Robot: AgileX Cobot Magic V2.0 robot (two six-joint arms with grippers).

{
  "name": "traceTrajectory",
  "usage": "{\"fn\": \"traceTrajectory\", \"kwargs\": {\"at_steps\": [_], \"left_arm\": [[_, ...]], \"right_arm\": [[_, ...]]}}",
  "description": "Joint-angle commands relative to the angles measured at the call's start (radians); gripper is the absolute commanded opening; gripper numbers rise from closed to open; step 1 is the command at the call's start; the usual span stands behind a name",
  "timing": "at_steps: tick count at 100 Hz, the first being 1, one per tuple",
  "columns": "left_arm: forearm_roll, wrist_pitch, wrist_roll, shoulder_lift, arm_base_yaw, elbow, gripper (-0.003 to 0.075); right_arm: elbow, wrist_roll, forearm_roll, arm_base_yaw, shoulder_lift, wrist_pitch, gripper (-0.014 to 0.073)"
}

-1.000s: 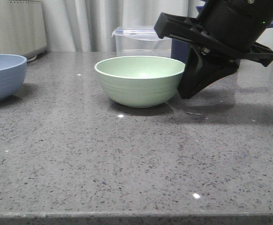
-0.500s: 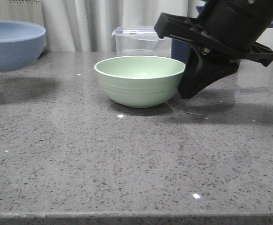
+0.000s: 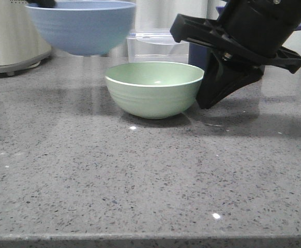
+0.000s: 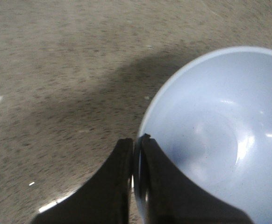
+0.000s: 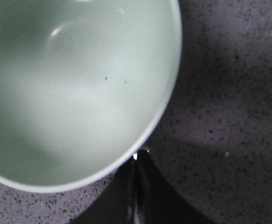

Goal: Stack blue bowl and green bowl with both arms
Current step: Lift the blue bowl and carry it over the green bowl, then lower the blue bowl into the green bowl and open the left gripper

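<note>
The left gripper [image 4: 135, 151] pinched the blue bowl [image 3: 81, 27] by its rim, airborne left of the green bowl [image 3: 154, 89]. The right gripper [image 5: 136, 161], fingers together, rested beside the green rim. No writing was legible.

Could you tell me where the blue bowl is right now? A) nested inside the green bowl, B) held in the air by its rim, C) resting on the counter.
B: the blue bowl hangs clear above the counter, the left gripper pinching its rim.

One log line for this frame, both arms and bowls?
left claw: shut on blue bowl, airborne | right claw: shut, beside green bowl | unstacked
</note>
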Motion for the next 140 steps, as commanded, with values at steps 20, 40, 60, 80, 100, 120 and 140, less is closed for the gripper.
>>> {"fn": "traceTrajectory", "kwargs": {"at_steps": [20, 40, 60, 80, 100, 120, 140], "left_arm": [[-0.041, -0.005, -0.004, 0.042, -0.081, -0.113, -0.0020], [-0.080, -0.008, -0.004, 0.070, -0.123, -0.129, -0.0020], [-0.100, -0.024, -0.004, 0.082, -0.155, -0.129, -0.0020], [-0.124, -0.034, -0.004, 0.083, -0.157, -0.129, -0.0020], [-0.132, -0.032, -0.004, 0.085, -0.157, -0.129, -0.0020], [-0.170, -0.032, -0.004, 0.094, -0.157, -0.129, 0.0034], [-0.170, -0.026, -0.004, 0.094, -0.157, -0.129, 0.0198]], "right_arm": [[-0.024, -0.012, 0.014, 0.000, -0.032, -0.035, -0.0030], [-0.024, -0.012, 0.014, 0.000, -0.032, -0.035, -0.0030], [-0.024, -0.012, 0.014, 0.000, -0.032, -0.035, -0.0030], [-0.024, -0.012, 0.014, 0.000, -0.032, -0.035, -0.0030], [-0.024, -0.012, 0.014, 0.000, -0.032, -0.035, -0.0030], [-0.024, -0.012, 0.014, 0.000, -0.032, -0.035, -0.0030], [-0.024, -0.012, 0.014, 0.000, -0.032, -0.035, -0.0030]]}}
